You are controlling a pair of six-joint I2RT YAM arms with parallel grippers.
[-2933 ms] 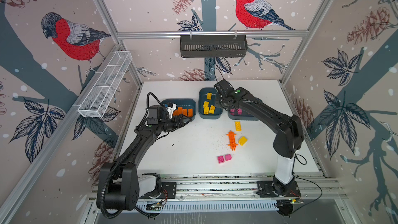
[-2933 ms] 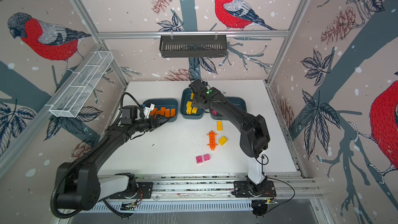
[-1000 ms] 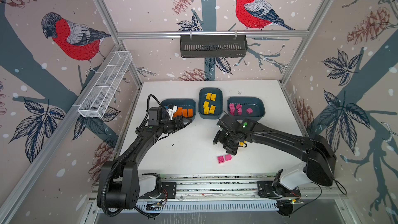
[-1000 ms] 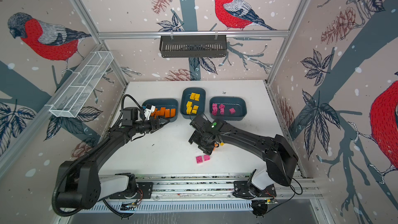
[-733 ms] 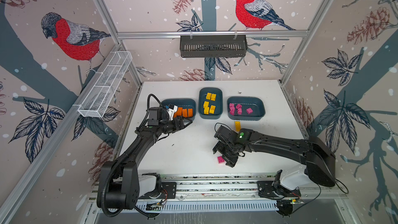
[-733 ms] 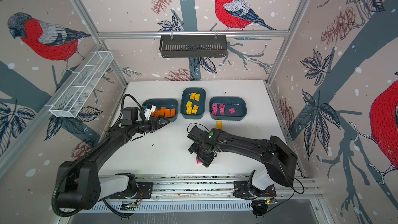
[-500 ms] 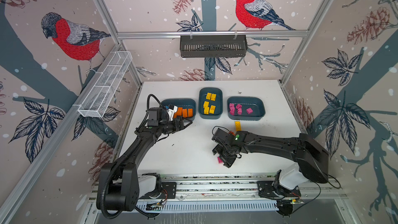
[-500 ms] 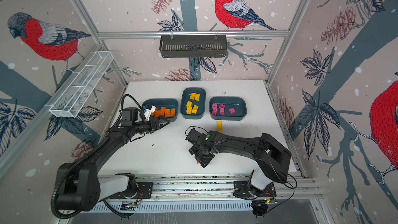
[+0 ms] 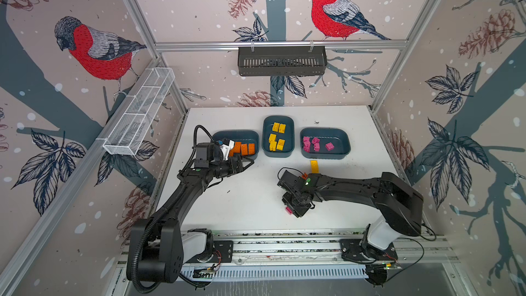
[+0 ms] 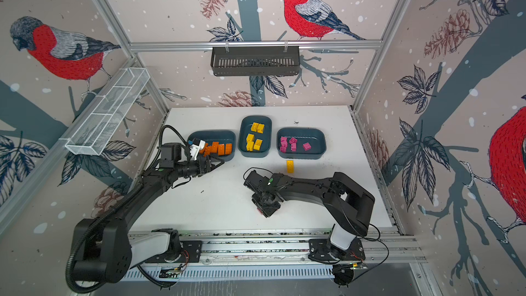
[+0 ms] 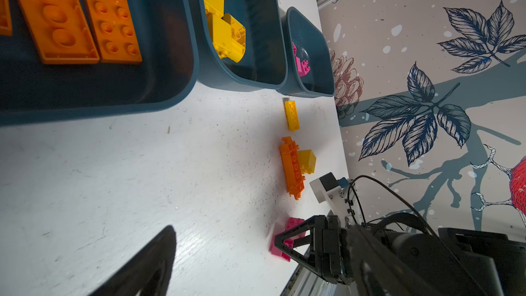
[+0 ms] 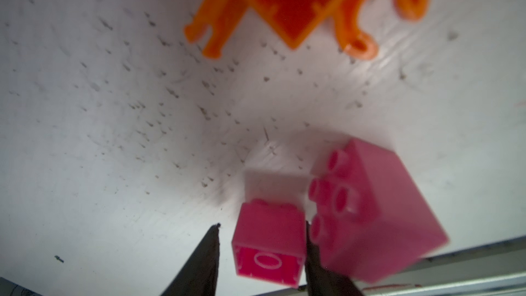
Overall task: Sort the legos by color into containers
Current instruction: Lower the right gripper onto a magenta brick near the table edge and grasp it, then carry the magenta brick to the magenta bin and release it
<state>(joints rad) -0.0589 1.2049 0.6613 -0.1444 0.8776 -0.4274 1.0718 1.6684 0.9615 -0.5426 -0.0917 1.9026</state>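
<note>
Three teal containers stand in a row: one with orange legos, one with yellow, one with pink. Near the table's front edge my right gripper straddles a small pink brick. One finger touches the brick and a narrow gap shows at the other. A second pink brick lies against it. The spiky orange piece, a yellow brick and an oblong yellow brick lie loose. My left gripper hangs open and empty in front of the orange container.
A black slotted basket hangs on the back wall. A white wire tray is fixed to the left wall. The front rail runs just beyond the pink bricks. My right arm covers most of the spiky piece in both top views.
My right arm swung from the yellow container to the table's front and came down over the pink bricks, jaws narrowing around one. The left arm stayed put.
</note>
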